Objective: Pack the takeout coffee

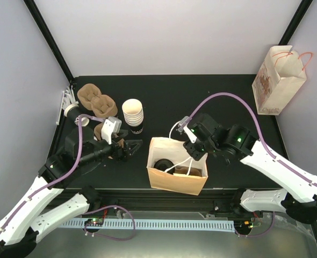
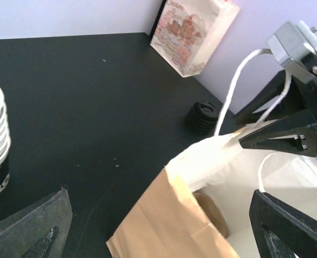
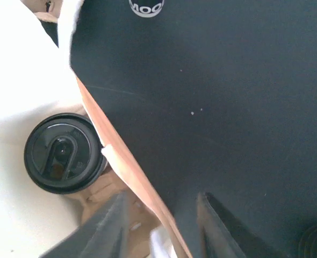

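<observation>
Centre front: open brown paper bag (image 1: 172,181), black-lidded cup (image 1: 162,164) inside.
Bag's far rim: right gripper (image 1: 192,146).
Left: stacked white paper cups (image 1: 133,113), brown moulded-pulp carriers (image 1: 96,98).

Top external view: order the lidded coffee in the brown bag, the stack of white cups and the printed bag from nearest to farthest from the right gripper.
From the right gripper:
1. Lidded coffee, inside the brown bag, just to its left.
2. Stack of white cups, further left.
3. Printed bag, far right corner.
</observation>
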`<state>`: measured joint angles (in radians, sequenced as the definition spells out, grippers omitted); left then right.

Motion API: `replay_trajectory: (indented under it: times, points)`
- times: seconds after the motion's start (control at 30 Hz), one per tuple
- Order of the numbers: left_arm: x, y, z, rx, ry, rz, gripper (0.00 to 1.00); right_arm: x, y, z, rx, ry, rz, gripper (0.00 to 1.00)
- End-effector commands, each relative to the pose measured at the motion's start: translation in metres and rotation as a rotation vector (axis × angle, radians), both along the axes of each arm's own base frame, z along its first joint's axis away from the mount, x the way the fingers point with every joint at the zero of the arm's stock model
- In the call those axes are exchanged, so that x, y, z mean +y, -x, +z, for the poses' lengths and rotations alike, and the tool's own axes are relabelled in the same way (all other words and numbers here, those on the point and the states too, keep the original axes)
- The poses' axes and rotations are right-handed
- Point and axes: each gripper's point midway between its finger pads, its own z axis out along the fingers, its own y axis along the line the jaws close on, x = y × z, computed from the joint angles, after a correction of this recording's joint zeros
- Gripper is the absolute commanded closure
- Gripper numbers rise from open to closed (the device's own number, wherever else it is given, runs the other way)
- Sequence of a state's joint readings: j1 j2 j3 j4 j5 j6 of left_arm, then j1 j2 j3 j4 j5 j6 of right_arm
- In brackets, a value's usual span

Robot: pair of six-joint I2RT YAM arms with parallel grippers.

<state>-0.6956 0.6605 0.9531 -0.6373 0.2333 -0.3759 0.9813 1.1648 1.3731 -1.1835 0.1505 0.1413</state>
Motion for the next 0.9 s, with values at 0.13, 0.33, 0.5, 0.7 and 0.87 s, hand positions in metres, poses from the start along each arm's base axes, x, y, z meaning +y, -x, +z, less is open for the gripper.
replay_trajectory:
  times: [0.13,0.33,0.5,0.7,0.87]
  points:
    - [0.031,-0.021,-0.010,0.010,-0.066,0.218,0.07,0.019,-0.029,0.008,-0.127,0.007,0.017,0.88]
    - [0.060,-0.035,-0.024,0.046,-0.155,0.390,0.06,0.001,-0.059,0.021,-0.151,-0.018,-0.111,0.99]
    - [0.065,-0.045,-0.034,0.078,-0.178,0.432,0.06,-0.016,-0.092,0.031,-0.112,-0.094,-0.231,0.99]
    - [0.082,-0.064,-0.044,0.106,-0.223,0.513,0.04,-0.039,-0.143,0.032,-0.103,-0.125,-0.371,0.99]
    - [0.101,-0.084,-0.050,0.151,-0.232,0.583,0.03,-0.069,-0.186,0.019,-0.084,-0.109,-0.494,0.98]
